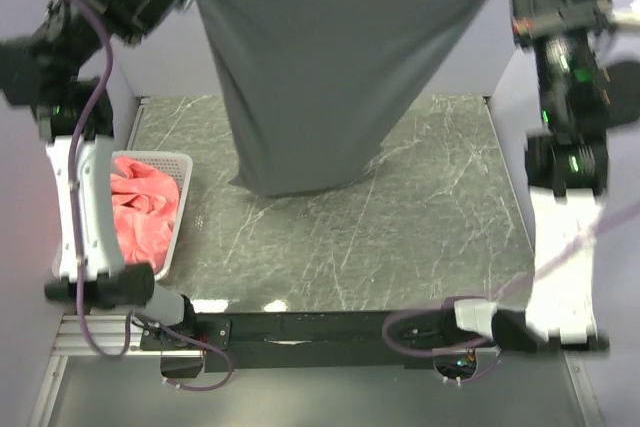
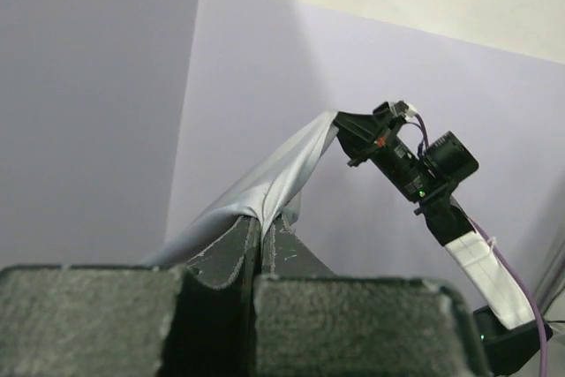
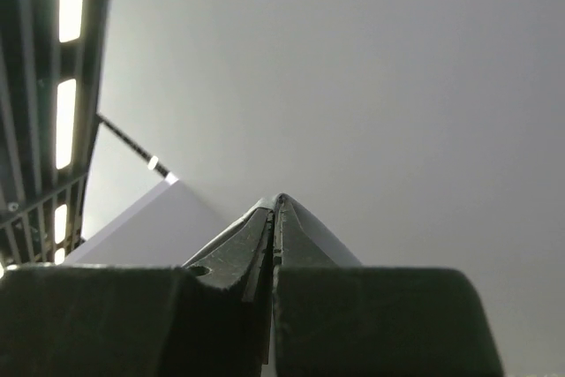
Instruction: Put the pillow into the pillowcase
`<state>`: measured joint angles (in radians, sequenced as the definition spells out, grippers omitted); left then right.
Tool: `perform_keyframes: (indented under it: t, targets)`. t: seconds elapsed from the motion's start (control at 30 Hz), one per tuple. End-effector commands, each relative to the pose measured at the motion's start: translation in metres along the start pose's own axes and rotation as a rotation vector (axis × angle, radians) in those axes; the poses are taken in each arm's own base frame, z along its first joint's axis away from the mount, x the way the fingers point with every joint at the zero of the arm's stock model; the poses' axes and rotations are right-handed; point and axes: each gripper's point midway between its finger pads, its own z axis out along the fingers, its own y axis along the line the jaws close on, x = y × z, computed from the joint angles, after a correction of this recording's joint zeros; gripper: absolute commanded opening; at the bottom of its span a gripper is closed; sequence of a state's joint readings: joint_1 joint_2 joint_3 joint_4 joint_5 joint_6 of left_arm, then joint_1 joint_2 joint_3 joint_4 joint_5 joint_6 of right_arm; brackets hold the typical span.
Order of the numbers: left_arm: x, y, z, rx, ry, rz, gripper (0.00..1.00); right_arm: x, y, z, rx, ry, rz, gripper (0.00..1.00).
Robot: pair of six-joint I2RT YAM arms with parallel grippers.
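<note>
1. The desk [image 1: 420, 227], dark and marble-patterned, lay between pale walls with my two arm bases at its near edge.
2. The pillowcase [image 1: 330, 87], a plain grey sack, hung in the air over the far half of the desk. Its top edge was stretched taut from one upper corner to the other. Its lower end narrowed and reached down to the desk surface, but I could not confirm contact. Whether the pillow lay inside it I could not tell.
3. My left arm [image 1: 85, 197] and right arm [image 1: 565, 237] both stood raised high, one at each top corner of the sack.
4. A white lattice basket [image 1: 150, 155] sat on the desk's left side, well apart from the sack.
5. A pink-red cloth [image 1: 145, 212] lay crumpled inside that basket.
6. My left jaws were pinched together on a fold of the grey fabric [image 2: 265, 187]. The fabric ran from them across to the right arm [image 2: 415, 169].
7. My right jaws were pressed tight together, and the overhead view showed them clamped on the sack's other top corner.
</note>
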<state>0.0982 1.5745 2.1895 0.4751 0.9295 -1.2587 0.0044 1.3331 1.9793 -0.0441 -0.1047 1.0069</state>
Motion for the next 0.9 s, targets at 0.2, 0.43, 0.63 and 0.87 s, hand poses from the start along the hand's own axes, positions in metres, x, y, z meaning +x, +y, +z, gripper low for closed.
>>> perform_keyframes:
  t: [0.2,0.43,0.63,0.87]
  targets:
    - [-0.005,-0.072,-0.041,-0.157,-0.071,0.075,0.01,-0.09,0.047,-0.143,0.066,-0.366,-0.108,0.0]
    - [-0.02,-0.083,-0.04,-0.177,-0.121,0.131,0.01,-0.097,0.062,-0.143,0.052,-0.368,-0.118,0.0]
    - [-0.012,-0.004,-0.033,-0.184,-0.131,0.023,0.01,-0.083,0.023,-0.09,0.087,-0.338,-0.113,0.0]
    - [-0.051,0.045,0.004,-0.068,-0.169,0.021,0.01,-0.081,0.005,-0.019,0.045,-0.335,-0.078,0.0]
